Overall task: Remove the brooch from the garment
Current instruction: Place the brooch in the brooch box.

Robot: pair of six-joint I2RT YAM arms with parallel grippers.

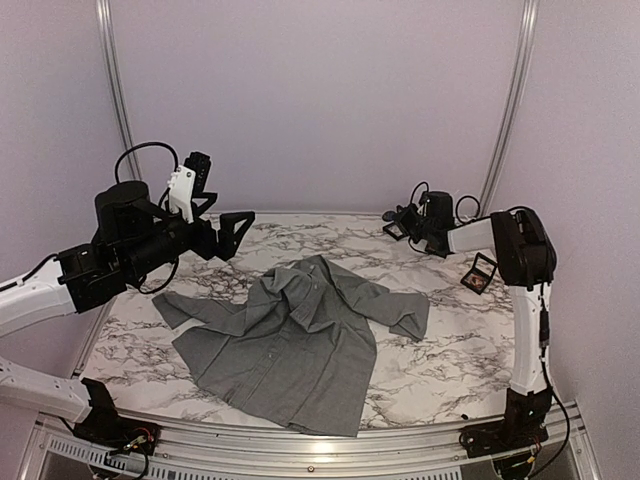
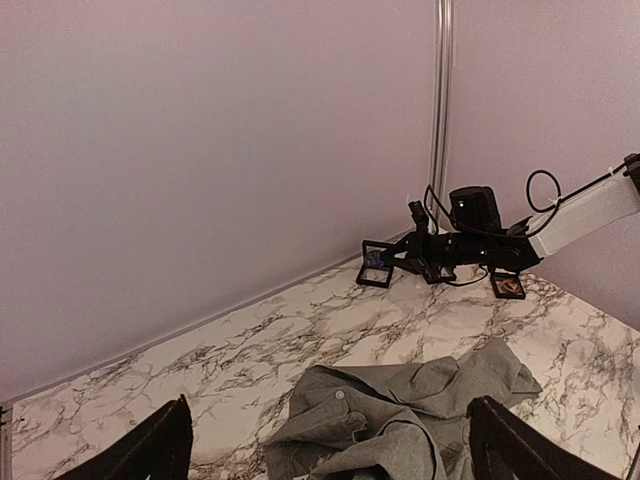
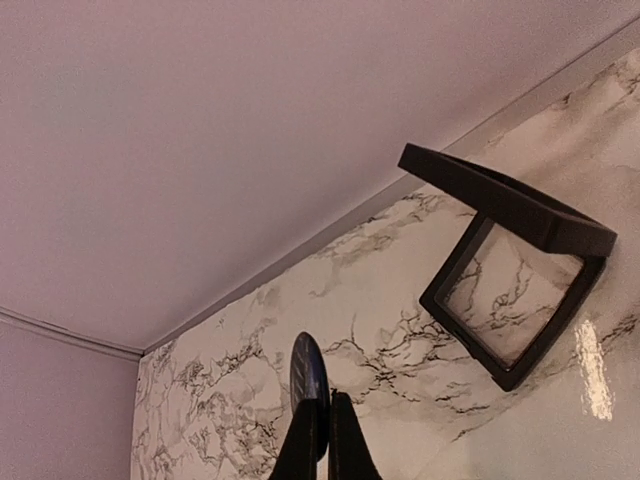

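Two arms work over a marble table (image 1: 440, 350), and the garment (image 1: 290, 345) lies spread in its middle: a grey shirt, collar toward the far side, one sleeve out to the left and the other to the right. The brooch (image 3: 308, 378) is off the cloth. It shows as a small dark disc with a bluish sheen, well apart from the shirt at the far right of the table.

The right gripper (image 3: 322, 408) has the brooch pinched between its fingers. The jaws are closed tight on the disc's edge, with the disc standing on edge above the fingertips. From above, this gripper reaches to the far right corner, past the shirt's right sleeve. Just beside it on the right lies an open black case (image 3: 510, 300) with its lid tilted up and a clear film across the frame, through which the marble shows. The brooch touches neither the case nor the tabletop. A second black case (image 1: 482, 272) lies nearer on the right, close to the right arm's elbow, with something orange-brown inside.

The left gripper (image 1: 232, 235) hangs raised over the far left part of the table, above and beyond the shirt's left sleeve. Its jaws are spread as wide as they go, holding nothing and touching nothing. In its wrist view the shirt's collar sits low between the two fingers.
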